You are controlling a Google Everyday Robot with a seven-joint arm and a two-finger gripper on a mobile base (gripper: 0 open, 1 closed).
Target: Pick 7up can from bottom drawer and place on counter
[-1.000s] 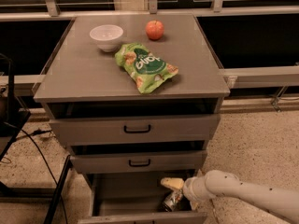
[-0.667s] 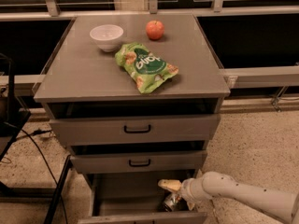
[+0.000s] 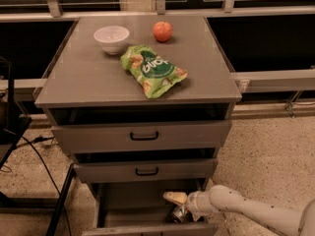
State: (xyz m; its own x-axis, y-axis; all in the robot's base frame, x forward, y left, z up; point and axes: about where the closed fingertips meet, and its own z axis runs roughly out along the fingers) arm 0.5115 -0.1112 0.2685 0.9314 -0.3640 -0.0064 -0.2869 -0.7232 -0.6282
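Down in the bottom drawer [image 3: 123, 203], which is pulled out from under the cabinet, that's where the action is: the gripper [image 3: 178, 205] is reaching in from the right on its white arm [image 3: 246, 211], low over the drawer's right side and close to the front rim. Right beneath it sits the 7up can [image 3: 178, 215], a small silvery shape on the drawer floor, partly hidden by the gripper above it. The two are touching or very nearly so, but the gripper is wide open and does not have hold of the can. Above, the middle drawer [image 3: 145, 171] and the top drawer [image 3: 142, 135] are both a little way out, each showing a black handle. Up on the counter [image 3: 83, 82] we have a white bowl [image 3: 111, 37] at the back left, a red-orange fruit [image 3: 162, 31] just to its right, and a green snack bag [image 3: 152, 70] lying flat near the middle. A black cable [image 3: 34, 154] trails over the speckled floor [image 3: 266, 151] to the left.
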